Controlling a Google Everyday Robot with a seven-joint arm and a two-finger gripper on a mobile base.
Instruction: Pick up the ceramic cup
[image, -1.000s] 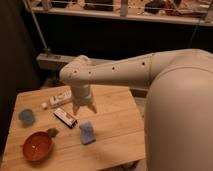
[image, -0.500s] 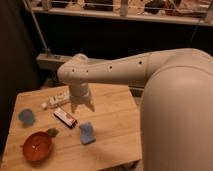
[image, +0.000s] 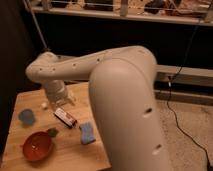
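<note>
The ceramic cup (image: 26, 117) is small, short and light blue. It stands near the left edge of the wooden table (image: 60, 157). My gripper (image: 58, 100) hangs from the white arm over the back of the table. It is to the right of the cup and a little behind it, apart from it. Nothing is seen in the gripper. The arm's big white link (image: 125, 100) fills the middle of the view and hides the table's right side.
A wide red-orange bowl (image: 37, 146) sits at the front left, with a small dark object (image: 51, 132) beside it. A red and white packet (image: 65, 117) lies mid-table, a flat blue block (image: 87, 132) to its right. A small white item (image: 44, 105) lies behind the cup.
The gripper has moved left across the back of the table, closer to the cup. The arm's upper link has swung to the left. The objects on the table have not moved.
</note>
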